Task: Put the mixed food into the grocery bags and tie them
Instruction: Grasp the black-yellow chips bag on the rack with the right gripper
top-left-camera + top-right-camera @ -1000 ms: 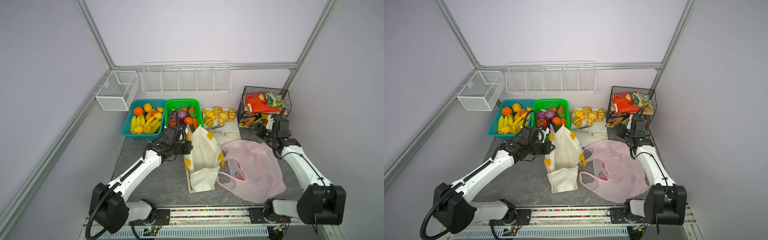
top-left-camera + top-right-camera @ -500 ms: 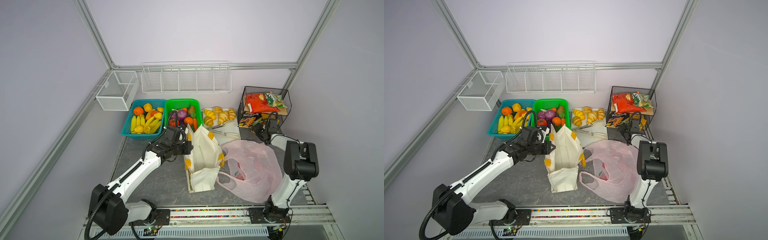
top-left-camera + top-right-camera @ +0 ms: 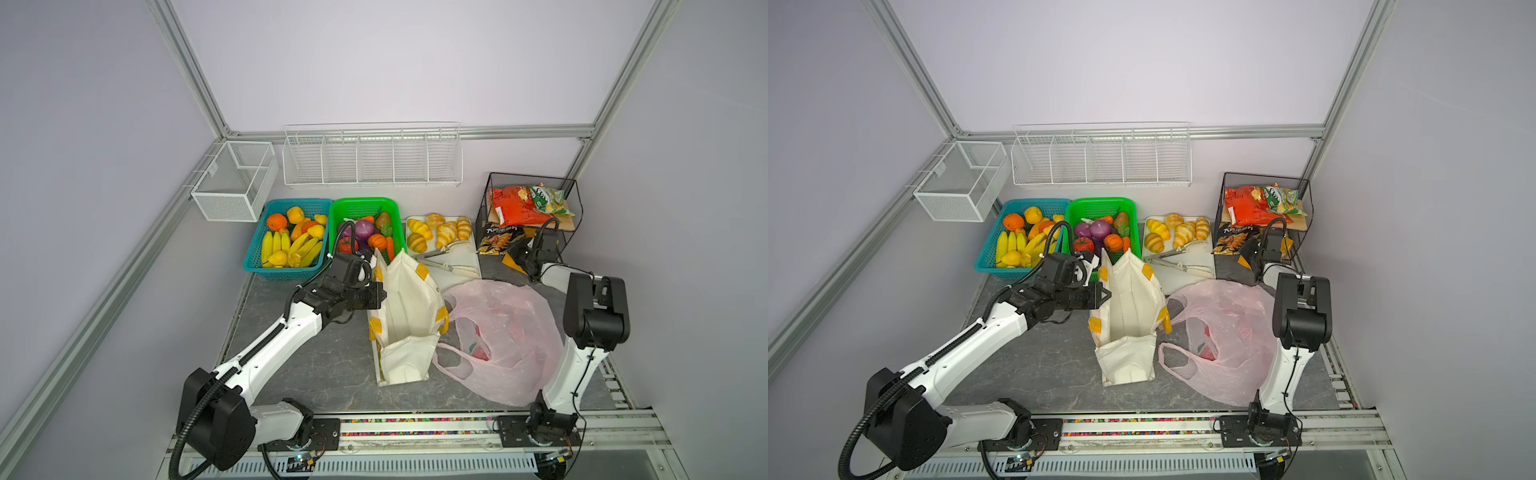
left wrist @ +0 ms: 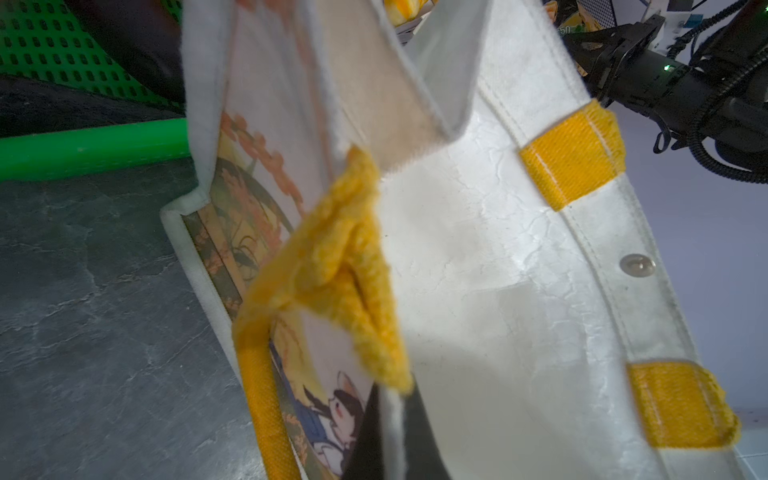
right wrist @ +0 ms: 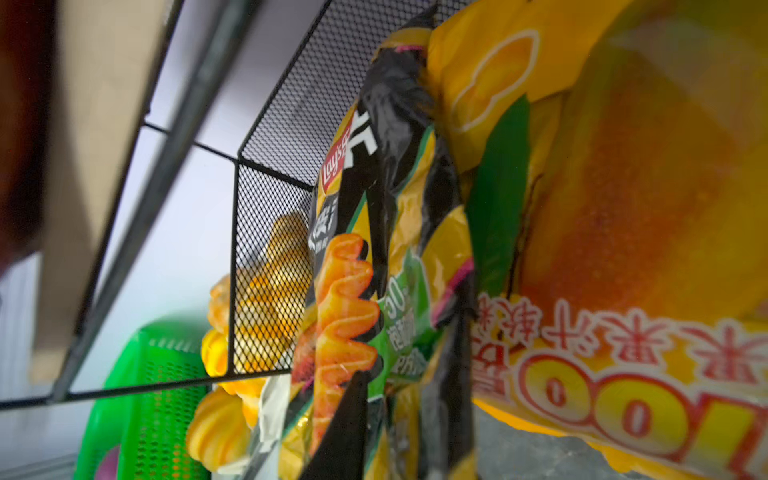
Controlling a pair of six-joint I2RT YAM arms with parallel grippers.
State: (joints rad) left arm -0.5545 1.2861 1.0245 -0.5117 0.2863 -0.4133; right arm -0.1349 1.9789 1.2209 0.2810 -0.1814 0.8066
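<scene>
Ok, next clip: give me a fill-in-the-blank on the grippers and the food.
The left gripper grips the ___ by its rim.
The right gripper pinches a ___ packet.
The tomato lies in the ___ basket.
Missing words: tote; black; green.

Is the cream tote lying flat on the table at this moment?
No, the cream tote stands up with its mouth open, right beside the pink bag.
</scene>
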